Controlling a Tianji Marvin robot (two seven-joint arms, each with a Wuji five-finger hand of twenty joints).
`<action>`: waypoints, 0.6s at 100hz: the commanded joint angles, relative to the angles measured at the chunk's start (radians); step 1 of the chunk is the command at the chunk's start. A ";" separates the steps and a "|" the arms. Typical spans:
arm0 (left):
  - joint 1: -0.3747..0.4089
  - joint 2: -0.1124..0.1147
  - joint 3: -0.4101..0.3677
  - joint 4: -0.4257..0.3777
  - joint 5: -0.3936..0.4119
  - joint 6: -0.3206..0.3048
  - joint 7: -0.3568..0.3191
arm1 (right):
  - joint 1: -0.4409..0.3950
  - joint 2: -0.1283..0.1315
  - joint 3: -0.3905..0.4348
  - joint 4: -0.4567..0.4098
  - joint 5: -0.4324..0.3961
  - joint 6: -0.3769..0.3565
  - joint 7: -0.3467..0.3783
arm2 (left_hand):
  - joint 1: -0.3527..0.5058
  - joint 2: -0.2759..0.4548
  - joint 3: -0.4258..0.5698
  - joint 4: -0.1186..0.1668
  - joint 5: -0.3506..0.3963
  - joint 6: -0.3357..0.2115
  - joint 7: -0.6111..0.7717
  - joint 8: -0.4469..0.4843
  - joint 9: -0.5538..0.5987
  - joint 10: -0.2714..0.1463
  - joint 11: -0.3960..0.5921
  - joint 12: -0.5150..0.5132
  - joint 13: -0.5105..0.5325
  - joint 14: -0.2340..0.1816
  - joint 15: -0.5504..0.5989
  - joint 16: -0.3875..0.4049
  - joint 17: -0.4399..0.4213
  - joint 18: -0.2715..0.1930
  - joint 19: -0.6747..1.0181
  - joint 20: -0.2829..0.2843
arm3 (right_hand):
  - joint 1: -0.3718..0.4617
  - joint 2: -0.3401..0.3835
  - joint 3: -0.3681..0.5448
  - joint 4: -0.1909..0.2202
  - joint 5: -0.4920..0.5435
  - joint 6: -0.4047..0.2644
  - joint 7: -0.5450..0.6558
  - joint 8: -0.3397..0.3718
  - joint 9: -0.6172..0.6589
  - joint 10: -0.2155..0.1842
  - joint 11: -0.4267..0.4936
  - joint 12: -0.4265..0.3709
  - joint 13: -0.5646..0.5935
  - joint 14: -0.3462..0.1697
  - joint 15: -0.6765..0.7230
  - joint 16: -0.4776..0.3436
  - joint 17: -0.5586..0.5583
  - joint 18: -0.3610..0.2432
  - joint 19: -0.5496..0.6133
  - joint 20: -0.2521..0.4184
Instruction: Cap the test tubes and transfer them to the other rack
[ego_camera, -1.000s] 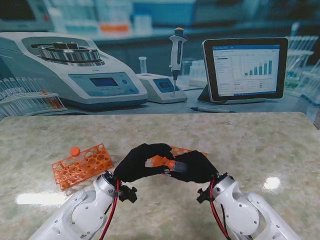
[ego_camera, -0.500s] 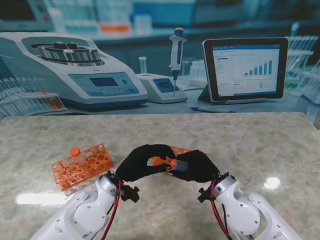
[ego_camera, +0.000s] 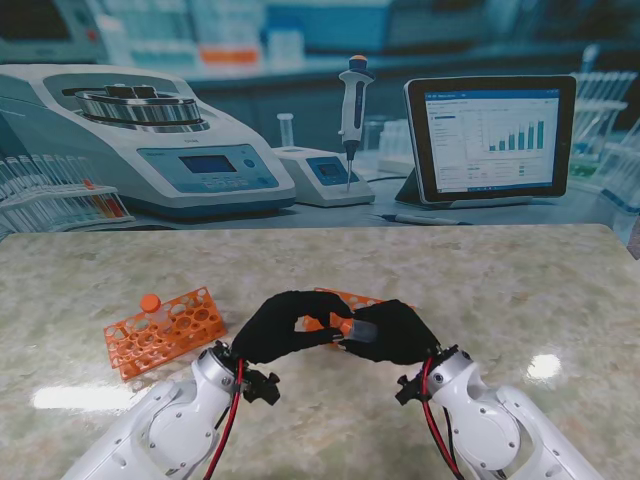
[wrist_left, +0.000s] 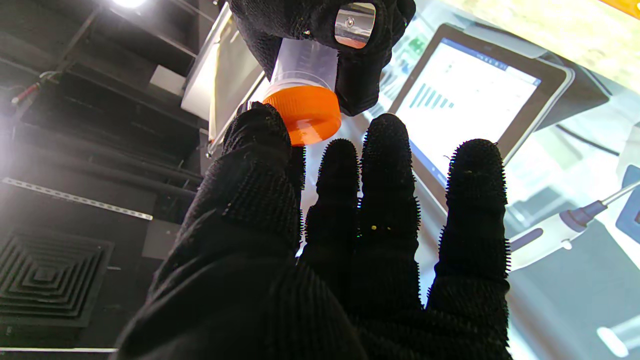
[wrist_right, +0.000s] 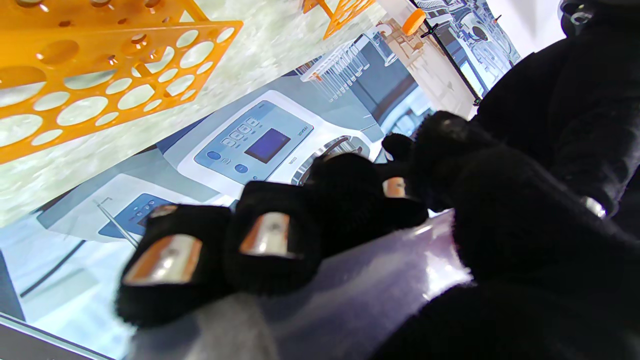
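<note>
on the marbled table (ego_camera: 520, 280), in front of a lab backdrop, we hold the test tube (wrist_left: 306, 62) above the surface, in front of and above the right rack. the right hand (ego_camera: 385, 335) is wrapped around the tube barrel. the left hand (ego_camera: 285, 325) rests its thumb and fingertips on the orange cap (wrist_left: 305, 112). since one second ago the hands have closed in slightly and the cap now sits on the tube mouth; we judge capping near complete. the left rack (ego_camera: 165, 330), which already holds one capped tube, and the right rack (ego_camera: 350, 305) are unchanged.
</note>
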 joint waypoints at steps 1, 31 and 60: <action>0.006 -0.002 0.009 0.013 0.002 0.001 -0.007 | 0.001 -0.009 -0.002 -0.011 0.002 -0.003 -0.004 | 0.138 0.003 0.092 0.062 0.128 -0.053 0.183 0.052 0.037 0.000 -0.017 0.020 0.034 -0.038 -0.012 -0.007 0.009 -0.030 0.036 -0.026 | 0.017 0.010 0.002 -0.014 0.051 -0.001 0.072 0.034 0.041 -0.020 0.020 0.023 0.015 -0.131 0.211 0.068 0.055 -0.059 0.278 0.054; 0.015 0.000 0.007 0.005 0.002 -0.008 -0.011 | 0.007 -0.011 -0.002 -0.002 0.003 0.003 -0.012 | 0.122 -0.012 0.095 0.060 0.119 -0.059 0.189 0.051 0.045 0.000 -0.014 0.029 0.063 -0.046 -0.013 -0.030 0.024 -0.023 0.041 -0.028 | 0.017 0.009 0.002 -0.015 0.051 -0.001 0.072 0.034 0.041 -0.020 0.020 0.023 0.015 -0.131 0.211 0.067 0.055 -0.059 0.278 0.054; 0.015 -0.005 0.013 0.009 0.007 -0.014 0.008 | 0.012 -0.012 -0.004 0.001 0.001 0.007 -0.019 | 0.117 -0.015 0.100 0.057 0.111 -0.060 0.186 0.047 0.034 -0.001 -0.018 0.027 0.064 -0.051 -0.020 -0.044 0.021 -0.025 0.037 -0.031 | 0.017 0.009 0.003 -0.014 0.051 -0.001 0.072 0.034 0.041 -0.019 0.020 0.023 0.015 -0.131 0.211 0.067 0.055 -0.059 0.278 0.054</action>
